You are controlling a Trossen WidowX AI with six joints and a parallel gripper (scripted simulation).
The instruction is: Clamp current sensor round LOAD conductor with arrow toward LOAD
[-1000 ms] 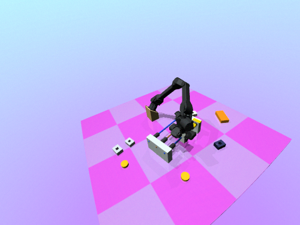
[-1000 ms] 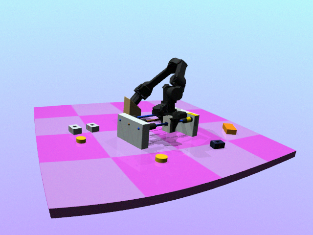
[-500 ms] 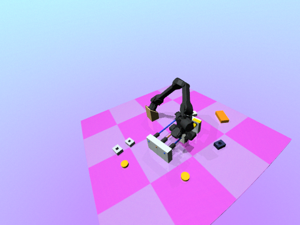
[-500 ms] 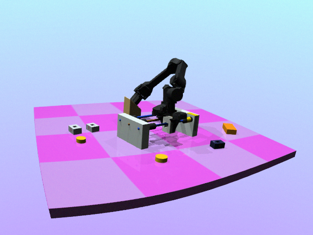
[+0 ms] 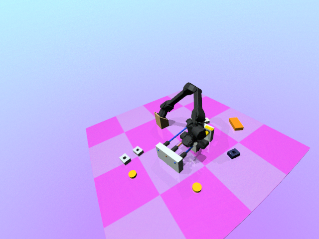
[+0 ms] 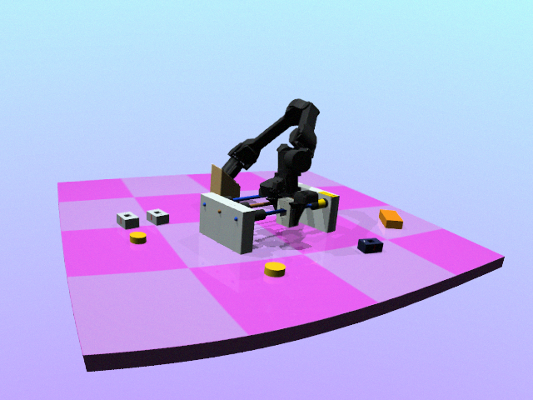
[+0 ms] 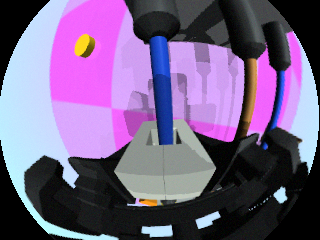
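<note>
The grey split-core sensor [image 5: 195,147] [image 6: 286,213] [image 7: 165,172] sits around the outer blue conductor [image 5: 189,149] [image 6: 274,212] [image 7: 160,60]. In the wrist view its two halves meet at a thin centre seam. The conductor's far end has a yellow sleeve [image 5: 207,133] [image 6: 321,202], below a yellow marker [image 5: 209,127] [image 6: 328,194] on the rear block. I cannot read the marker's lettering or see the sensor's arrow. My gripper [image 7: 163,134] is shut on the sensor, with a finger against each side. The fingers partly hide the sensor in the top and exterior views.
A copper conductor [image 7: 250,95] and another blue conductor [image 5: 177,134] [image 7: 278,95] run alongside, between white end blocks [image 5: 168,158] [image 6: 223,223]. A brown panel [image 5: 161,121] [image 6: 222,182] stands behind. White and dark blocks, yellow discs and an orange block [image 5: 236,124] [image 6: 390,218] lie around.
</note>
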